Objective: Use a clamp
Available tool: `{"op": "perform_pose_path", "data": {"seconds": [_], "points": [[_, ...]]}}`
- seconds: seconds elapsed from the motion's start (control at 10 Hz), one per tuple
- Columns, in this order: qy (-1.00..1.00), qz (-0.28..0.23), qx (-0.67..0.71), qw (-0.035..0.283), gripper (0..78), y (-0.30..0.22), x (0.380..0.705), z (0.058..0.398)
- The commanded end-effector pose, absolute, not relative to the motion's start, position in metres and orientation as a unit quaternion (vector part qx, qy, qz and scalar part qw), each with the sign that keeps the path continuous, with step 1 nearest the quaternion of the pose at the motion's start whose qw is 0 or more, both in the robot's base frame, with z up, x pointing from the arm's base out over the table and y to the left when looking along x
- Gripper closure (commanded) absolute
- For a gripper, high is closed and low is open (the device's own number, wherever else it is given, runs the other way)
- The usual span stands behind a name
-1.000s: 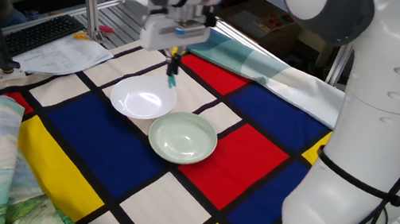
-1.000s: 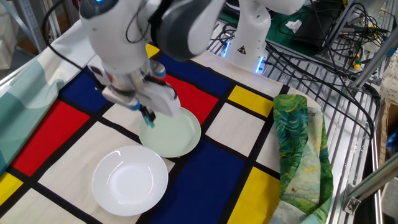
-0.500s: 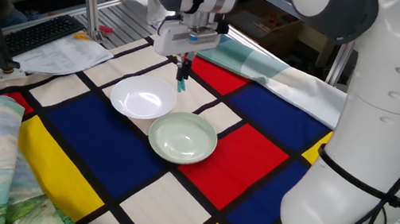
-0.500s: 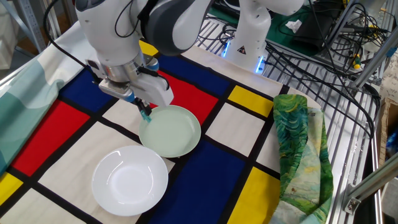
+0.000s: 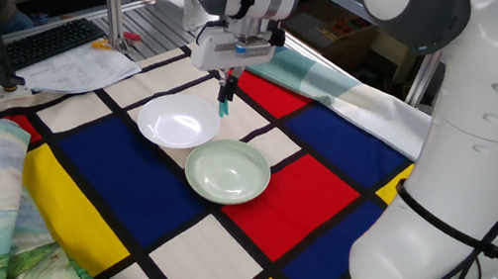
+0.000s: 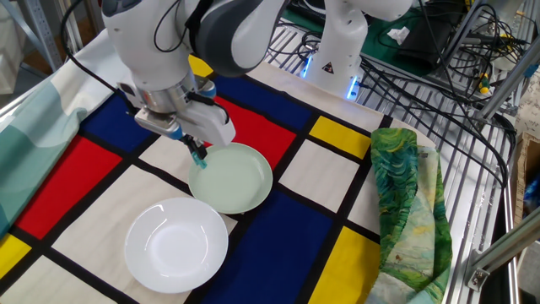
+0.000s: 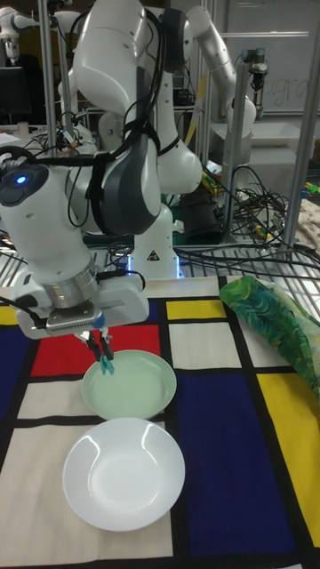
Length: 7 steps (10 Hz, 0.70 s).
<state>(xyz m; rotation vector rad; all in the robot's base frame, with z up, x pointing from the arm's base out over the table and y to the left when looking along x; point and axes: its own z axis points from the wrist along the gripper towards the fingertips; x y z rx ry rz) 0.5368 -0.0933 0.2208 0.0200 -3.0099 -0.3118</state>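
Teal plastic clamp [image 6: 199,160] is pinched between the closed fingers of the gripper [image 6: 193,150], hanging tip-down from them in the air. Directly under and slightly to one side of the tool sits the pale green bowl [image 6: 232,178]; in the tall fixed view the clamp's [image 7: 106,364] lower end is at or just above that bowl's [image 7: 130,384] far rim, contact can't be told. The white bowl [image 6: 176,245] lies just beyond the green one, away from the tool, on the colour-block cloth [image 6: 295,236]. Risks, judged: the grip is on a small slippery clip, so it could twist or slip out if it knocks the rim; coming down off-centre could miss the rim, or push and tip the light bowl; squeezing the wrong end would leave the clamp's mouth closed, so it wouldn't bite on anything.
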Motion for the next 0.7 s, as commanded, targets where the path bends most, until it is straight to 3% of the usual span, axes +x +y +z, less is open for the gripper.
{"op": "perform_pose_path", "data": {"seconds": [0.1,0.2,0.3,0.7], "points": [[-0.994,-0.105,-0.022,0.032,76.4,-0.093,0.538,0.222],[-0.994,-0.107,-0.024,0.03,76.4,-0.093,0.538,0.222],[-0.989,-0.14,-0.024,0.031,76.4,-0.093,0.538,0.222],[-0.989,-0.145,-0.002,0.039,76.4,-0.118,0.512,0.219]]}}
